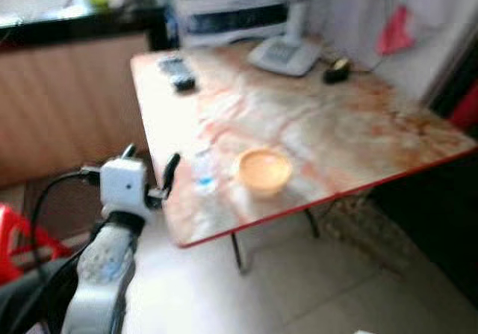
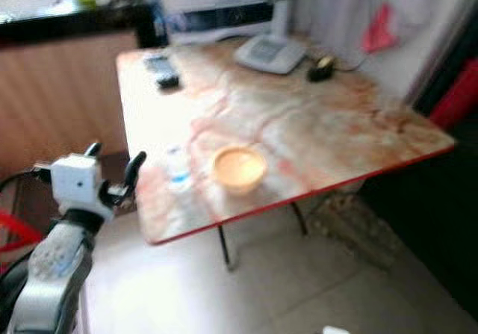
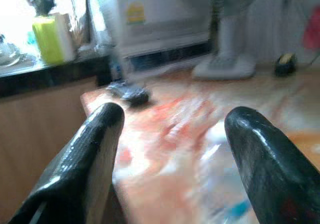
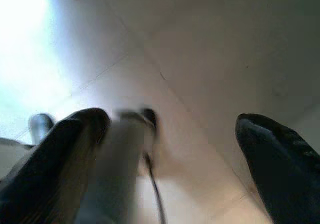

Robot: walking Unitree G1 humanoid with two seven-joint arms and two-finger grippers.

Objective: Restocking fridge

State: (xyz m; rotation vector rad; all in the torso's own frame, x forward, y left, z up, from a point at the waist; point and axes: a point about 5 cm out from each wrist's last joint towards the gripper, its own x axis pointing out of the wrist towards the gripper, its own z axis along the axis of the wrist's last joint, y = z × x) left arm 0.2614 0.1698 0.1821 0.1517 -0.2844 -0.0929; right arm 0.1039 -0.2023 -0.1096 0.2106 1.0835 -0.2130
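Bottle [image 1: 202, 171] was stood near the table [image 1: 358, 125] edge, at one o'clock of the wide-spread left gripper [image 1: 149, 171], presumably for pickup.

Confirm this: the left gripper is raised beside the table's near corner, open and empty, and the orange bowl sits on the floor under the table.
Not quite. The left gripper is raised, open and empty, but the orange bowl sits on the table, near its front edge, as the left eye view shows.
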